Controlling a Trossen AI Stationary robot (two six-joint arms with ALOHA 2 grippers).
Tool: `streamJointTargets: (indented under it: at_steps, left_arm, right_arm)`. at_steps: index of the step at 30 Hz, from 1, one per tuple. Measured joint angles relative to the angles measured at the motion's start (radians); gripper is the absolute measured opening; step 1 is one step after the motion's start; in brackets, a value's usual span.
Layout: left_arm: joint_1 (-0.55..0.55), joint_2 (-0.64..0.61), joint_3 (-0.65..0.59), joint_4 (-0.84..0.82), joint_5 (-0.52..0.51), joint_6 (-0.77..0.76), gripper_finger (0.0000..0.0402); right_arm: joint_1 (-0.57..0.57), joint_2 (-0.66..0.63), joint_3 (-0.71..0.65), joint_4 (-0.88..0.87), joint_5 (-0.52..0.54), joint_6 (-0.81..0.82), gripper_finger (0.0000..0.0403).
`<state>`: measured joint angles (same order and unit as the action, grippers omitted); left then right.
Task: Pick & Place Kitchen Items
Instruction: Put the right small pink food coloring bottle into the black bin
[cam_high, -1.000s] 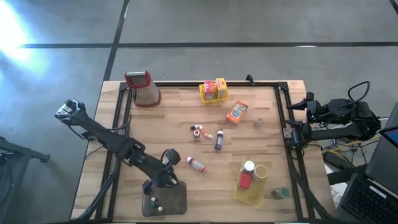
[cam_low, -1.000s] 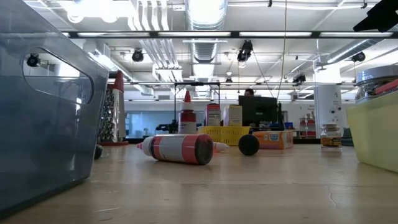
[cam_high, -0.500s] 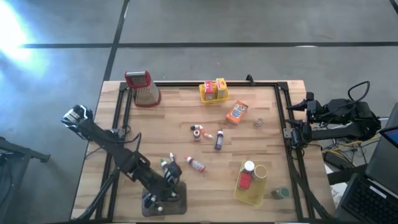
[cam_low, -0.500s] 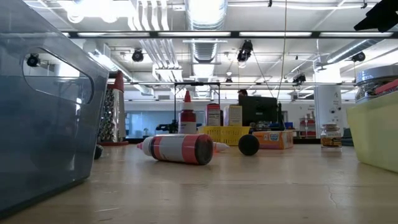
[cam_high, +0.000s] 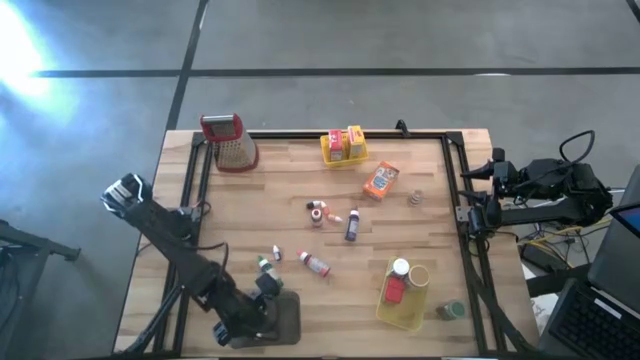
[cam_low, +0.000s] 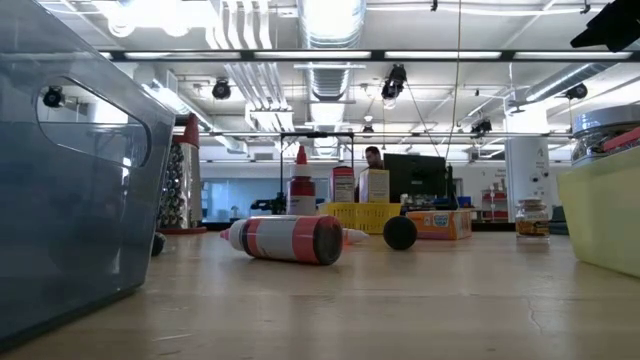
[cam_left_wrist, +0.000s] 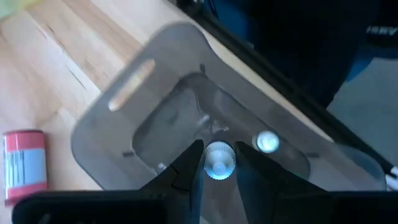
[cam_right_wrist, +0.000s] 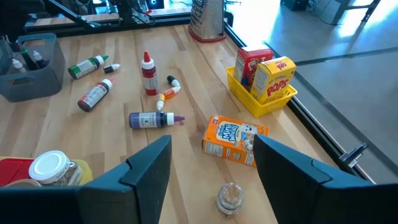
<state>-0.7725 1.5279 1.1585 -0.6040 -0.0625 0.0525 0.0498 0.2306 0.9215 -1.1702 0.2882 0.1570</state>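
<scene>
Bottle (cam_left_wrist: 219, 161) in tray (cam_left_wrist: 143, 112) (boxes (cam_high: 343, 143) in the far basket (cam_high: 344, 157)).

We see a wooden table (cam_high: 300, 190) carrying a grater (cam_high: 230, 142) far left, yellow baskets (cam_high: 343, 150) and (cam_high: 404, 312), a grey tray (cam_high: 280, 320), an orange box (cam_high: 380, 181) and scattered bottles (cam_high: 352, 226).

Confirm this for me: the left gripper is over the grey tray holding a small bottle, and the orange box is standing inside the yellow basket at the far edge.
Not quite. The orange box lies flat on the table, outside the yellow basket, as the high view shows. The rest holds: the left gripper is over the grey tray, shut on a small bottle.
</scene>
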Motion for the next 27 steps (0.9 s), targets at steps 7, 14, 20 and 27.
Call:
streamJointTargets:
  at_steps: [7, 14, 20, 27]
  left_arm:
    - [-0.037, 0.000, -0.002, -0.050, -0.035, -0.005, 0.0085]
    - [-0.044, 0.000, -0.043, -0.050, -0.035, -0.031, 0.0085]
    - [-0.044, 0.000, -0.071, -0.027, -0.033, -0.055, 0.0085]
    - [-0.050, 0.025, -0.073, 0.034, -0.033, -0.065, 0.0085]
  right_arm:
    - [0.000, 0.000, 0.000, 0.000, 0.000, 0.000, 0.0210]
    - [0.000, 0.000, 0.000, 0.000, 0.000, 0.000, 0.0201]
    - [0.000, 0.000, 0.000, 0.000, 0.000, 0.000, 0.0192]
    - [0.000, 0.000, 0.000, 0.000, 0.000, 0.000, 0.0179]
